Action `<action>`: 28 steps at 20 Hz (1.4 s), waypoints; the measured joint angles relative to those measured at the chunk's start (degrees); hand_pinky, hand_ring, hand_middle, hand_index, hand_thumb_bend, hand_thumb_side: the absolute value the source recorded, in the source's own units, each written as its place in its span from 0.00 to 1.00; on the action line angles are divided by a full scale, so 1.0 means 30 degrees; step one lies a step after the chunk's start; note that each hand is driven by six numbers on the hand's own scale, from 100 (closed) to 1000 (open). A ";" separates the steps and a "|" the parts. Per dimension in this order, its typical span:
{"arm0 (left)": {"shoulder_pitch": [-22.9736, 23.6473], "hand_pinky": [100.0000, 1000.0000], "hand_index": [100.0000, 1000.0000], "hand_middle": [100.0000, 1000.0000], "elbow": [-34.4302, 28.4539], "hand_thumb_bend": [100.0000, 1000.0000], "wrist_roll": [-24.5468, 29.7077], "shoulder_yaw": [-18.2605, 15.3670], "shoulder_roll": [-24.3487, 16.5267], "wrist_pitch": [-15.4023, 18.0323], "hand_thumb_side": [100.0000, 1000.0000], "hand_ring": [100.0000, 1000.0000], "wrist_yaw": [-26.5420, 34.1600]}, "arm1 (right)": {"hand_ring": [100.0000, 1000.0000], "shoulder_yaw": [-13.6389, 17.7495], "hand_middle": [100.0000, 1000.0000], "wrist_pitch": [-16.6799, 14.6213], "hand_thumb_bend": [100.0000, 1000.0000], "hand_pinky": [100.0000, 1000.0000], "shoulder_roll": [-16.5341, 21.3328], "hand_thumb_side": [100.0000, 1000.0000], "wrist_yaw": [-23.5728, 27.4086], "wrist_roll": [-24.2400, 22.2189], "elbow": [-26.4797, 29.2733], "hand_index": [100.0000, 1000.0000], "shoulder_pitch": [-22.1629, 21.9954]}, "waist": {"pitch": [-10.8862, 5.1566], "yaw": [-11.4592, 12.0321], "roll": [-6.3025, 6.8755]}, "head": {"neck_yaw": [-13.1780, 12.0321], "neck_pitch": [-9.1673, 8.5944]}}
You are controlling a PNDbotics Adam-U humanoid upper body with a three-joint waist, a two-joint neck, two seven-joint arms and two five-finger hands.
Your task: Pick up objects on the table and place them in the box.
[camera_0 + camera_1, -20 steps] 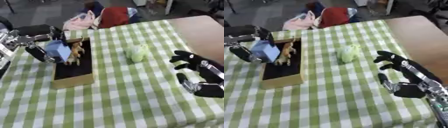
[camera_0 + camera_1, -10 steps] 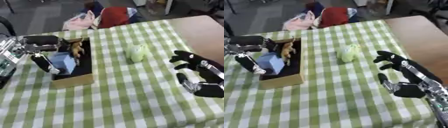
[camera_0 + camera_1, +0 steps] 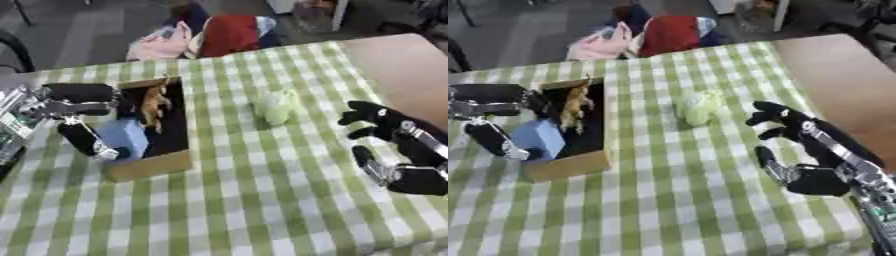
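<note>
A cardboard box (image 3: pixel 154 167) with a dark inside stands at the left of the checked cloth. A brown toy animal (image 3: pixel 154 104) lies in its far half. My left hand (image 3: pixel 73 99) reaches over the box's left wall, thumb and fingers curled round a light blue block (image 3: pixel 128 138) low in the box's near left corner. A pale green soft object (image 3: pixel 276 106) lies on the cloth to the right of the box. At the right edge my right hand (image 3: pixel 819 146) hovers open with fingers spread, apart from the green object.
Red and pink clothing (image 3: pixel 219 35) is heaped past the table's far edge. Bare brown tabletop (image 3: pixel 404 65) shows at the far right beyond the green checked cloth (image 3: pixel 245 200).
My left hand has carried the blue block down and toward the box's near end, from above the wall to inside it. The right hand and the green object have stayed put.
</note>
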State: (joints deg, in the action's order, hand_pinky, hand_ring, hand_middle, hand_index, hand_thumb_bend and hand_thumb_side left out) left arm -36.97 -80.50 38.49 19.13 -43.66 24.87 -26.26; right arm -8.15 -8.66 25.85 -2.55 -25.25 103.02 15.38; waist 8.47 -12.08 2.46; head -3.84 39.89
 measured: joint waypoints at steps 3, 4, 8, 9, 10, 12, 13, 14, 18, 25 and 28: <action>0.0321 0.74 0.82 0.77 -0.0273 0.47 0.0016 -0.0160 -0.0225 -0.0016 0.51 0.74 0.0023 | 0.95 0.0001 0.76 -0.0001 0.00 0.76 -0.0006 0.19 0.0002 -0.0001 -0.0004 1.00 -0.0009 | -0.0004 0.0078 -0.0028 | 0.0036 0.0042; 0.0388 0.75 0.83 0.78 -0.0374 0.49 0.0035 -0.0241 -0.0258 -0.0035 0.53 0.76 0.0035 | 0.95 0.0002 0.76 -0.0001 0.00 0.76 -0.0010 0.19 0.0002 -0.0001 -0.0004 1.00 -0.0016 | -0.0005 0.0124 -0.0040 | 0.0048 0.0064; 0.0527 0.78 0.84 0.82 -0.0659 0.57 0.0066 -0.0411 -0.0280 -0.0066 0.59 0.81 -0.0008 | 0.96 0.0002 0.76 -0.0004 0.00 0.76 -0.0084 0.19 0.0002 -0.0004 -0.0008 1.00 -0.0021 | -0.0005 0.0167 -0.0047 | 0.0068 0.0115; 0.0571 0.78 0.84 0.82 -0.0770 0.57 0.0034 -0.0462 -0.0331 -0.0034 0.60 0.81 -0.0083 | 0.95 0.0002 0.76 -0.0004 0.00 0.76 -0.0084 0.19 0.0002 -0.0004 -0.0008 1.00 -0.0021 | -0.0005 0.0177 -0.0054 | 0.0078 0.0115; 0.0597 0.78 0.84 0.82 -0.0931 0.58 -0.0020 -0.0508 -0.0419 0.0020 0.61 0.81 -0.0176 | 0.95 0.0002 0.76 -0.0005 0.00 0.76 -0.0084 0.20 0.0002 -0.0004 -0.0008 1.00 -0.0021 | -0.0005 0.0195 -0.0060 | 0.0087 0.0115; 0.0777 0.77 0.84 0.80 -0.1306 0.56 -0.0144 -0.0754 -0.0505 0.0145 0.62 0.80 -0.0194 | 0.95 0.0002 0.76 -0.0009 0.00 0.76 -0.0084 0.19 0.0002 0.0000 -0.0008 1.00 -0.0021 | -0.0005 0.0265 -0.0084 | 0.0135 0.0116; 0.0896 0.77 0.83 0.80 -0.1520 0.55 -0.0224 -0.0941 -0.0573 0.0197 0.62 0.79 -0.0131 | 0.95 0.0004 0.76 -0.0015 0.00 0.76 -0.0073 0.19 0.0002 0.0005 -0.0008 1.00 -0.0014 | -0.0005 0.0310 -0.0115 | 0.0149 0.0116; 0.1018 0.75 0.82 0.77 -0.1754 0.53 -0.0359 -0.1160 -0.0612 0.0193 0.62 0.77 -0.0014 | 0.95 0.0004 0.76 -0.0029 0.00 0.76 -0.0027 0.18 0.0002 0.0019 -0.0008 1.00 -0.0003 | -0.0005 0.0388 -0.0154 | 0.0164 0.0118; 0.1879 0.73 0.80 0.73 -0.2865 0.46 -0.1281 -0.2167 -0.0893 -0.0252 0.61 0.73 0.0857 | 0.94 0.0004 0.76 -0.0191 0.04 0.75 0.0748 0.15 0.0025 0.0179 0.0003 1.00 0.0397 | -0.0011 0.0705 -0.0275 | 0.0319 0.0123; 0.4078 0.69 0.77 0.67 -0.4849 0.33 -0.3612 -0.4428 -0.0922 -0.1875 0.57 0.68 0.3056 | 0.94 -0.0514 0.78 -0.0849 0.17 0.76 0.3422 0.13 0.0078 0.0425 0.0056 1.00 0.2011 | -0.0114 0.1580 -0.0574 | 0.0737 0.0135; 0.5084 0.68 0.76 0.64 -0.5475 0.29 -0.4806 -0.5382 -0.0868 -0.2552 0.56 0.65 0.4115 | 0.94 -0.1149 0.80 -0.1247 0.24 0.76 0.4547 0.15 0.0153 -0.0133 -0.0147 1.00 0.3010 | -0.0114 0.2020 -0.0722 | 0.1002 0.0136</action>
State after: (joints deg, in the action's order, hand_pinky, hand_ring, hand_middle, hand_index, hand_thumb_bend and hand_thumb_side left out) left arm -21.72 -96.92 24.07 2.98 -46.26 17.21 -13.91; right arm -11.59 -12.40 39.49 -2.09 -25.65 102.58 24.41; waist 8.13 -6.02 0.30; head -0.84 40.30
